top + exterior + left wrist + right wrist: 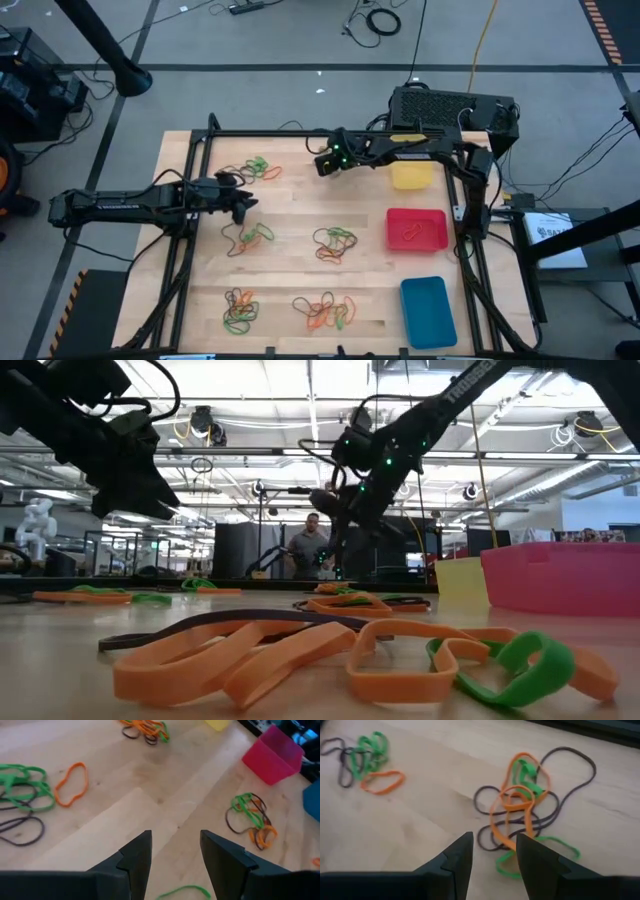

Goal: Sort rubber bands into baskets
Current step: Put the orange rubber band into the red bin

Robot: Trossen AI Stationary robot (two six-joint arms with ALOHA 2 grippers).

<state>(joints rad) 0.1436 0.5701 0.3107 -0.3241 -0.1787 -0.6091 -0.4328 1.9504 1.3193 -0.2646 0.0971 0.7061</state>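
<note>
six loose piles of rubber bands (334, 243) lie on the table, so nearly all sorting is left; only the red basket (417, 229) shows a band inside. the right gripper (492, 862) hovers empty, fingers spread, a mixed tangle just ahead. the left gripper (175, 862), also spread and empty, hangs above bare wood between piles.

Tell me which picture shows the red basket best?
The high view: the red basket shows whole, with an orange band inside it, between the yellow and blue ones. The low view shows only its side wall. The left wrist view catches it far off. The right wrist view misses it.
</note>
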